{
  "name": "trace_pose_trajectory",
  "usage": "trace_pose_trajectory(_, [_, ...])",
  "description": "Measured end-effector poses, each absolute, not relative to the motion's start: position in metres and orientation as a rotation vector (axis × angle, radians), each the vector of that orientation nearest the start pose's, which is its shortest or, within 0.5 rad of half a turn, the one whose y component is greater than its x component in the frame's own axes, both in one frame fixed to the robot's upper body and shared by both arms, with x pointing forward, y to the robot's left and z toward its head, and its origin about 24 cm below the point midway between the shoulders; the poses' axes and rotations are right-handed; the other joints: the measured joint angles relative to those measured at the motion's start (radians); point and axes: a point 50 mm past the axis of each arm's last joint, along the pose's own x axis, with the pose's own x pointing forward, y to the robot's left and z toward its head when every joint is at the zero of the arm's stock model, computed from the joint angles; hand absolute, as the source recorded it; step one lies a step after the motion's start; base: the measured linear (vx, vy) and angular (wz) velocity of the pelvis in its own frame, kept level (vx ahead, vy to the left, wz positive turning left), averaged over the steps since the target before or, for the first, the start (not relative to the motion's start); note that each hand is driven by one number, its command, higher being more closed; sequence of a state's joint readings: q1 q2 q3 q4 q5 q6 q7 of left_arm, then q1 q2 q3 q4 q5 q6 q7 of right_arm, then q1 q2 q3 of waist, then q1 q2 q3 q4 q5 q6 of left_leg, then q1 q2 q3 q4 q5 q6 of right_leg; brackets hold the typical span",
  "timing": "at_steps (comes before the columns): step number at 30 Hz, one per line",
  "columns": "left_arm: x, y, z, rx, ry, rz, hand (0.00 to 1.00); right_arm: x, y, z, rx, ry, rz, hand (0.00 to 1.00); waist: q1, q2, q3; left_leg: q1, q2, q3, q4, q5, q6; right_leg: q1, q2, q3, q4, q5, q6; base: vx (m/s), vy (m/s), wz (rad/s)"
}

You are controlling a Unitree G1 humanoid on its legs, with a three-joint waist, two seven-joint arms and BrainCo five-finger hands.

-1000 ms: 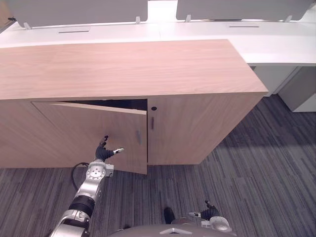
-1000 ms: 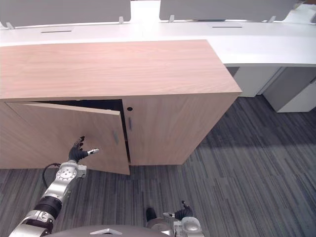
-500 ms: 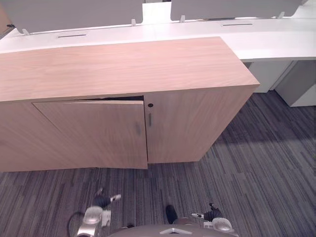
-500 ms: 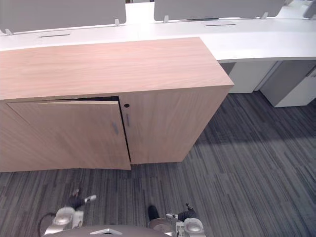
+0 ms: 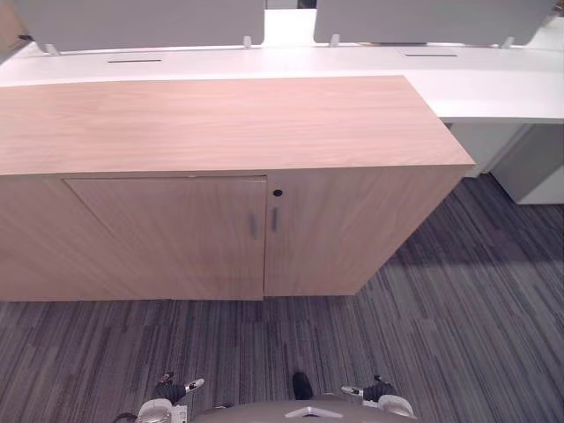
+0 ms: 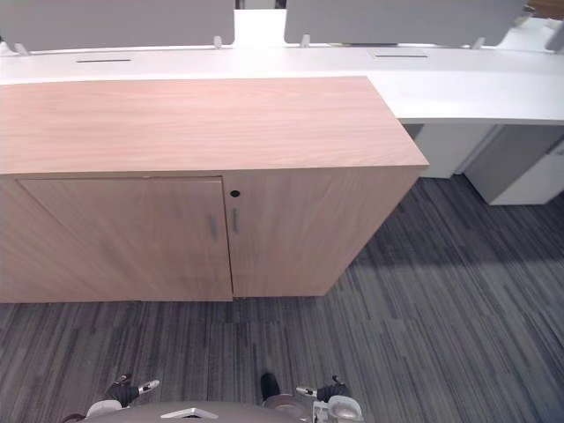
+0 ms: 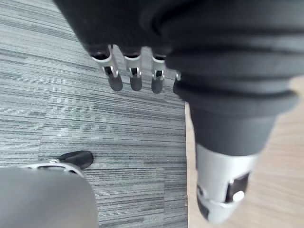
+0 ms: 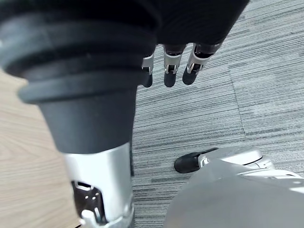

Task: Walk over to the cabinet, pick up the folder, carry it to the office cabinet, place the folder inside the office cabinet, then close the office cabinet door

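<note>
Head view: wooden cabinet (image 5: 220,123) sat from 9 to 1 o'clock, and its left door (image 5: 167,238) was flush with the right door (image 5: 308,233), no gap. Handles (image 5: 253,226) met at the centre seam, with the keyhole (image 5: 277,192) just above. A white desk (image 5: 493,88) ran behind it from 10 to 2 o'clock.

The folder was in neither hand. It was likely shut inside the cabinet, behind the doors.

The left hand (image 5: 172,390) was low at 7 o'clock and the right hand (image 5: 374,389) low at 5 o'clock, both well apart from the cabinet, over the striped carpet (image 5: 441,335). Left fingers (image 7: 136,80) hung straight and loose, holding nothing. Right fingers (image 8: 170,71) did the same. The arms probably hung at rest because nothing was left to push or carry, so the task looked finished.

Changes: a second earlier the left door stood ajar, dark gap along its top, and the left hand was stretched up against its lower part. Half a second earlier only a sliver of gap remained and the hand had dropped back. Now the door was fully closed and the hand lower. The right hand had barely moved. The camera had also shifted a little.
</note>
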State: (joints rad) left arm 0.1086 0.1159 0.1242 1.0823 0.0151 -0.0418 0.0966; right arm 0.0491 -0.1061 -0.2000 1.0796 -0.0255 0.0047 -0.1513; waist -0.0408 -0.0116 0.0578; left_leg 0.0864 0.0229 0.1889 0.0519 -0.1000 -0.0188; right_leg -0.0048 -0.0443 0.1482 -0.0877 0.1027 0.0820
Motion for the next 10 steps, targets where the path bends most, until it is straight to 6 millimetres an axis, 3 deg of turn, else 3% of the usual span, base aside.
trace_pose_trajectory(10, [0.0691, 0.22, -0.1635, 0.105, 1.165, 0.281, 0.0, 0.0893, -0.2197, -0.1616, -0.051, 1.156, -0.39, 0.0, 0.016, -0.022, -0.018, 0.0, -0.026, -0.046, -0.004, 0.012, 0.016, 0.021, -0.034, -0.054, 0.0, -0.014, 0.007, -0.04, 0.001, 0.15])
